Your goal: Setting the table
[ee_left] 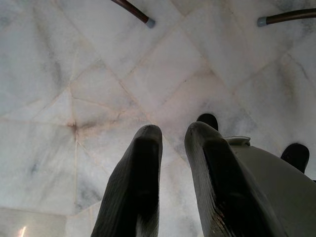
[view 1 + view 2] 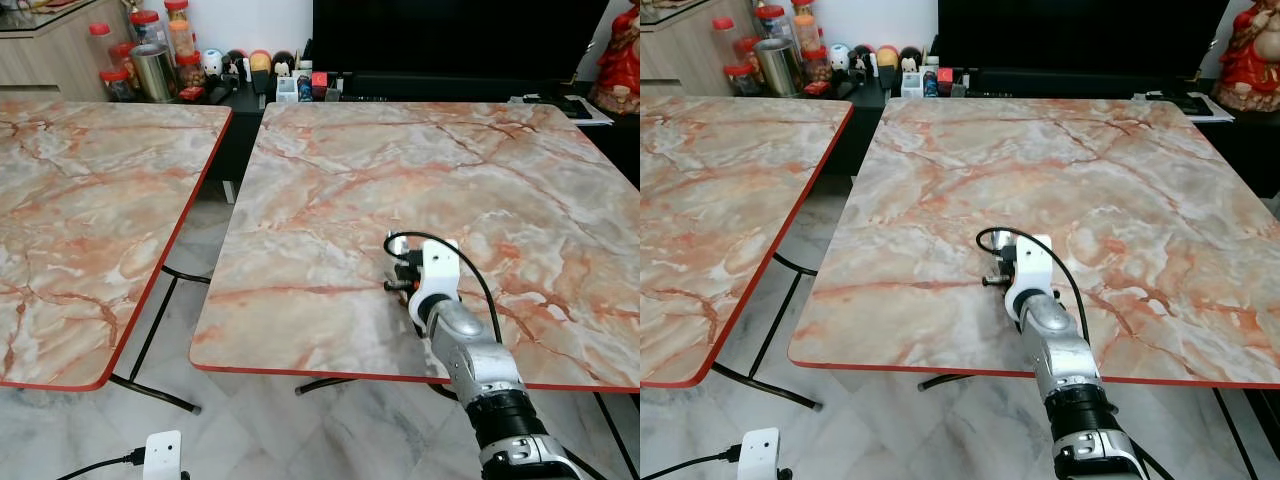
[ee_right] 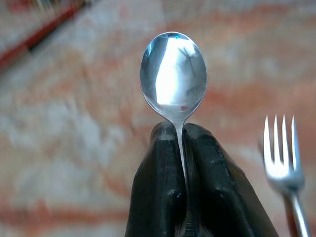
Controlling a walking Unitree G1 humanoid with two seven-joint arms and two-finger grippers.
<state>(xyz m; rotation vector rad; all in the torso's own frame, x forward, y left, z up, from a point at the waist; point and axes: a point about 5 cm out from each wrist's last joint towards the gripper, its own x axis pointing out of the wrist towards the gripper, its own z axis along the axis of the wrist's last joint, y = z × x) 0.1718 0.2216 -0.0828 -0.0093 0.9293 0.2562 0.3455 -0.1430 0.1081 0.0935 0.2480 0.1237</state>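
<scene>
The spoon (image 3: 173, 74) stands bowl-up at the centre of the right wrist view, its thin handle pinched between the right hand's (image 3: 183, 148) two black fingers. A fork (image 3: 281, 158) shows at lower right there. The head views show the right arm reaching over the near edge of the marble table (image 2: 420, 170), low in the frame. The left hand (image 1: 170, 143) hangs over the floor (image 1: 74, 74), fingers slightly spread.
</scene>
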